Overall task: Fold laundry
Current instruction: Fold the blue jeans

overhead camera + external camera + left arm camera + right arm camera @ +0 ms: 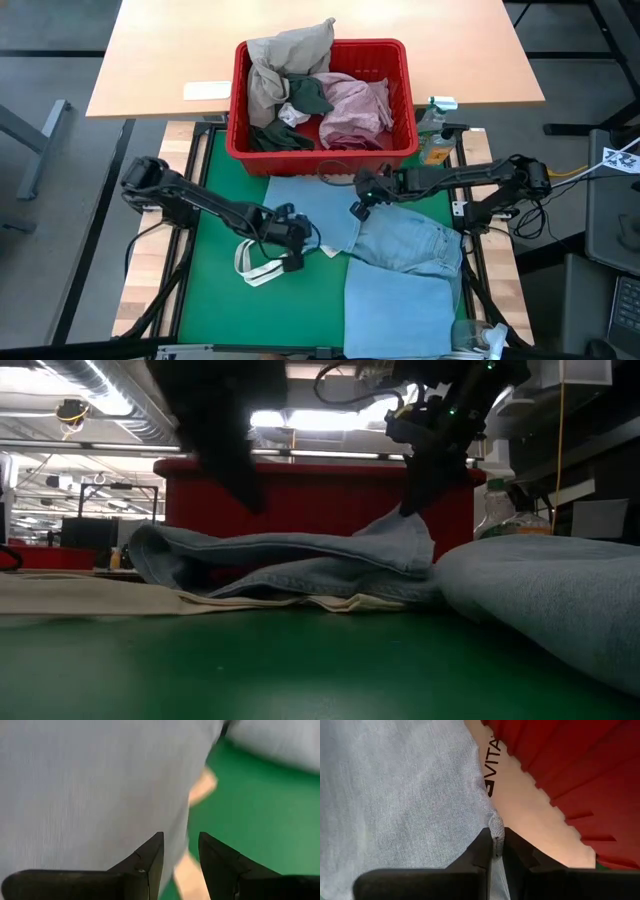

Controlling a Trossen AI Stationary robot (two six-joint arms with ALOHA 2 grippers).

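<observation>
The soft light-blue denim garment point(400, 265) lies half-spread on the green mat-covered surface point(205, 300) in front of the red plastic slotted basket point(400, 60), over a white cloth tote bag point(520, 805) whose black lettering reads only "VITA" before the denim cuts it off. The right gripper point(494, 851) pinches one corner of the denim by the basket, the left gripper point(180, 851) hangs spread at the denim's other edge, holding nothing. Early going, I'd say — beige, dark green and mottled pink garments point(320, 90) wait heaped in the basket, unfolded.
</observation>
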